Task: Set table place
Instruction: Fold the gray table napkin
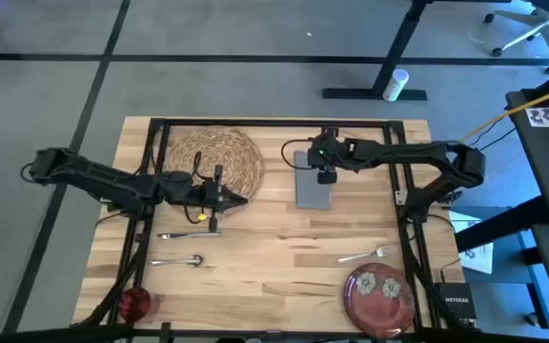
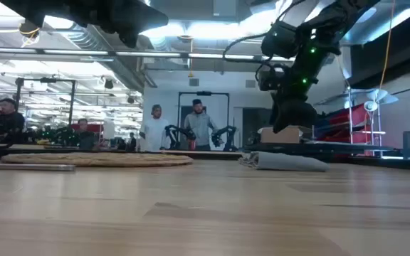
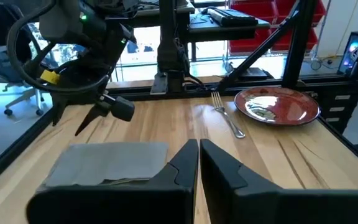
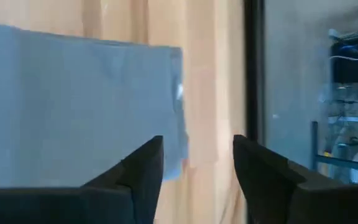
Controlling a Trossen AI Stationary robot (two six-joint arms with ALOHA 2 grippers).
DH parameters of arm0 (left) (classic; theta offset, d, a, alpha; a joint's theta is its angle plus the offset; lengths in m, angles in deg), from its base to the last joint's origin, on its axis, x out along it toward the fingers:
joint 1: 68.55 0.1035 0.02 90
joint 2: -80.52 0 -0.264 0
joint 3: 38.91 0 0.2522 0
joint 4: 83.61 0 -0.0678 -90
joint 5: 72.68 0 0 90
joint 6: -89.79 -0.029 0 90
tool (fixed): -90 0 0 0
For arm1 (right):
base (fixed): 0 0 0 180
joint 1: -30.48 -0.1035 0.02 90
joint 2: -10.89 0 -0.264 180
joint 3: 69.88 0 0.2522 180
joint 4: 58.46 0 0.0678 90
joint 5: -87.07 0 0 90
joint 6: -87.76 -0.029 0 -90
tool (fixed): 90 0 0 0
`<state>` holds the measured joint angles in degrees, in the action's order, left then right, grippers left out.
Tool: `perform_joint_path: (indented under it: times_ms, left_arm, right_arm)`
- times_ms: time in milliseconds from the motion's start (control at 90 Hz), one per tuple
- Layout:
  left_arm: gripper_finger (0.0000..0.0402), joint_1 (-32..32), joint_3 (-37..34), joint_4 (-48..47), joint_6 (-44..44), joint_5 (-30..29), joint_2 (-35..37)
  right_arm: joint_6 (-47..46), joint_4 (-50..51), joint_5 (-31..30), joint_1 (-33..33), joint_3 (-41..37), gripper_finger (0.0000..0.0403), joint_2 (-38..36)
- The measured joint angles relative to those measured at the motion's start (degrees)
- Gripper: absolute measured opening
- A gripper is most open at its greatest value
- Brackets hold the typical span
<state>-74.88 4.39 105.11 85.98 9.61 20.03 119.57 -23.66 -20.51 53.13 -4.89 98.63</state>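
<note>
The dark red plate (image 1: 379,293) sits near-right on the wooden table (image 1: 274,276); people stand beyond. The parted right gripper (image 1: 326,176) hovers over the gray napkin (image 1: 314,191); the left gripper (image 1: 239,199), fingers together, waits by the mat (image 1: 213,158).

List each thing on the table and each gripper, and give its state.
Woven mat: flat, bare.
Napkin: flat, beside the mat.
Plate: empty.
Fork: lying loose.
Red cup: near a corner.
Left gripper: shut, empty.
Right gripper: open, above the napkin.
</note>
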Motion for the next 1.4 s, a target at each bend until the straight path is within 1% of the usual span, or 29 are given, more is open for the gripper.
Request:
perform_joint_path:
  times_ms: [44, 111, 211, 278, 478, 578, 711, 811, 1044, 1178, 1289, 1400]
  left_arm:
    - [0.0, 0.0, 0.0, 0.0, 0.16, 0.0, 0.0]
    - [0.0, 0.01, 0.0, 0.0, 0.35, -0.02, 0.0]
    - [0.0, 0.0, 0.0, -0.02, 0.38, 0.0, 0.0]
    - [0.0, 0.01, 0.0, -0.06, 0.38, -0.01, -0.01]
    - [0.0, 0.0, 0.0, -0.12, -0.04, 0.0, -0.01]
    - [0.0, 0.0, 0.0, -0.59, 0.01, -0.02, 0.0]
    - [0.0, 0.0, 0.0, -0.93, 0.32, -0.02, -0.01]
    - [0.0, 0.0, 0.0, -0.96, 0.23, -0.02, -0.02]
    - [0.0, 0.01, 0.0, -0.96, 0.38, -0.02, -0.02]
    - [0.0, 0.0, 0.0, -0.94, 0.38, -0.02, -0.02]
    - [0.0, 0.01, 0.0, -0.96, 0.38, -0.01, -0.02]
    - [0.0, 0.01, 0.0, -0.93, 0.38, -0.02, -0.14]
  right_arm:
    - [0.0, 0.17, 2.51, 0.96, 0.0, 0.0164, 0.76]
    - [0.0, -0.53, 4.74, 2.4, 0.0, 0.0155, 1.98]
    - [-0.13, -0.66, 5.18, 4.9, 0.0, 0.0151, 3.55]
    - [-0.15, -0.64, 6.05, 6.65, 0.0, 0.0152, 4.27]
    - [-0.2, -1.97, 13.93, 11.19, 0.0, 0.0165, 4.46]
    - [-0.16, -2.01, 16.4, 13.03, 0.0, 0.017, 4.47]
    - [0.14, -1.95, 19.53, 14.63, 0.0, 0.017, 5.21]
    - [0.23, -3.25, 22.56, 14.67, 0.04, 0.017, 6.19]
    - [0.35, -5.17, 23.24, 14.53, 0.02, 0.017, 10.47]
    - [0.35, -6.78, 23.26, 14.53, 0.02, 0.017, 11.56]
    - [0.14, -8.13, 23.4, 14.51, 0.08, 0.0149, 11.72]
    - [0.13, -8.14, 23.41, 14.51, 0.51, 0.0095, 11.72]
